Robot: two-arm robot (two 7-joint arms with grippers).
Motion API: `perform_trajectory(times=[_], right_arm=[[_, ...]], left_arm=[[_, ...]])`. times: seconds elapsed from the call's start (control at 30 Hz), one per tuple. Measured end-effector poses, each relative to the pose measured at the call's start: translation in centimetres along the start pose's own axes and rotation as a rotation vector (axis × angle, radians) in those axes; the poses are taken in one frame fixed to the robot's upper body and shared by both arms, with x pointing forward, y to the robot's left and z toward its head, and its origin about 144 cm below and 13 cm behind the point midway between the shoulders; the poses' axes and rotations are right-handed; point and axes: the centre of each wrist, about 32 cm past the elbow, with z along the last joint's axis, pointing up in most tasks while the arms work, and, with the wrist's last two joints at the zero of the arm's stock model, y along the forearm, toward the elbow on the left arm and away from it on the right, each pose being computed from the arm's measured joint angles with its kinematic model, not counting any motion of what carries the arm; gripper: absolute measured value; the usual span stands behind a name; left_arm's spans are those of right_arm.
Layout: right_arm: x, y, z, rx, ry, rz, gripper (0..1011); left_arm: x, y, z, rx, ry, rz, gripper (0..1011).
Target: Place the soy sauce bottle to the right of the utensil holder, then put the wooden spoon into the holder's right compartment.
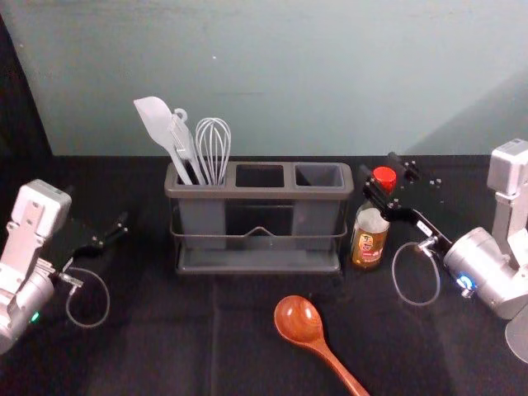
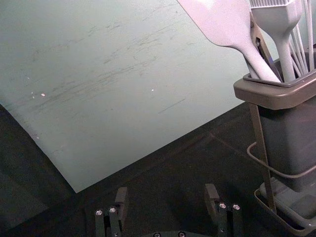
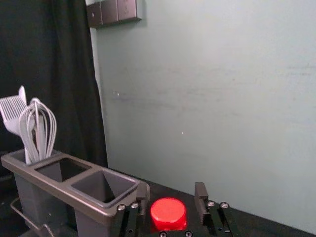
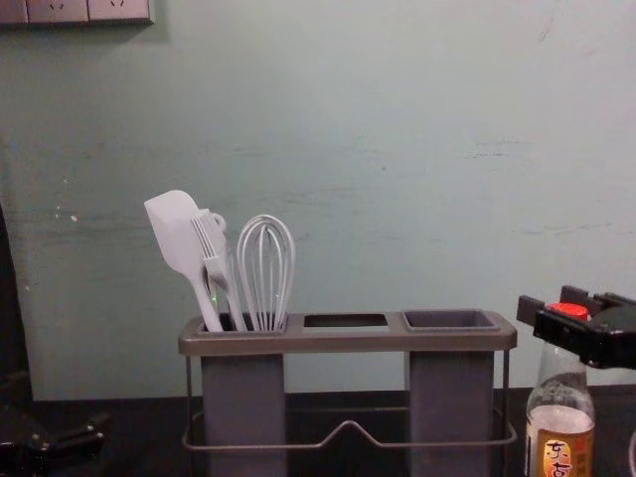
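Your soy sauce bottle [image 1: 369, 236] stands upright on the counter [image 1: 165, 346], just beside the utensil holder [image 1: 260, 261], on its right-hand side. You can see its red cap [image 1: 384, 176] up top and a yellow and red label [image 1: 367, 245] low on the glass.

Your right gripper [image 1: 381, 167] reaches in at the height of that cap. Its 2 fingers are partly open, 1 on each side of the cap; the right wrist view shows a gap between the cap and 1 of them, and you cannot tell whether the other touches.

The holder has 3 compartments in a row. The left 1 carries a spatula [image 1: 154, 118], a brush [image 4: 213, 260] and a whisk [image 1: 213, 148], all with their heads up; to the right of it come the middle compartment [image 1: 260, 176] and the right compartment [image 1: 319, 175].

Your wooden spoon [image 1: 300, 320] lies on the counter in front of the holder, bowl toward it, handle slanting toward you and to the right.

Your left gripper [image 1: 97, 206] is parked over the counter, to the left of the holder and well apart from it, its 2 fingers wide open with nothing between them.

Behind it all you have a pale wall [image 1: 289, 66], with a switch panel [image 4: 87, 10] high at the left in the chest view.
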Motion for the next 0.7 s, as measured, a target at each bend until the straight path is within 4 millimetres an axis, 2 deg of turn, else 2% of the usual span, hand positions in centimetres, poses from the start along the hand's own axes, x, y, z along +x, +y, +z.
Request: perform_trajectory(times=[0.23, 0.27, 0.37, 0.5, 0.7], right_arm=[[-0.1, -0.9, 1.6, 0.048, -0.017, 0.002, 814], [-0.1, -1.0, 1.9, 0.054, -0.021, 0.003, 814], [-0.6, -1.6, 2.8, 0.076, -0.038, 0.009, 919], [-1.7, -2.5, 3.6, 0.103, -0.042, 0.04, 1002], [-3.8, -3.5, 3.9, 0.119, -0.042, 0.102, 1002]], left_arm=[[0.0, 0.0, 0.0, 0.0, 0.0, 0.0, 1012], [0.0, 0.0, 0.0, 0.0, 0.0, 0.0, 1011], [0.0, 0.0, 0.0, 0.0, 0.0, 0.0, 1011], [0.0, 0.0, 0.0, 0.0, 0.0, 0.0, 1011], [0.0, 0.0, 0.0, 0.0, 0.0, 0.0, 1011]])
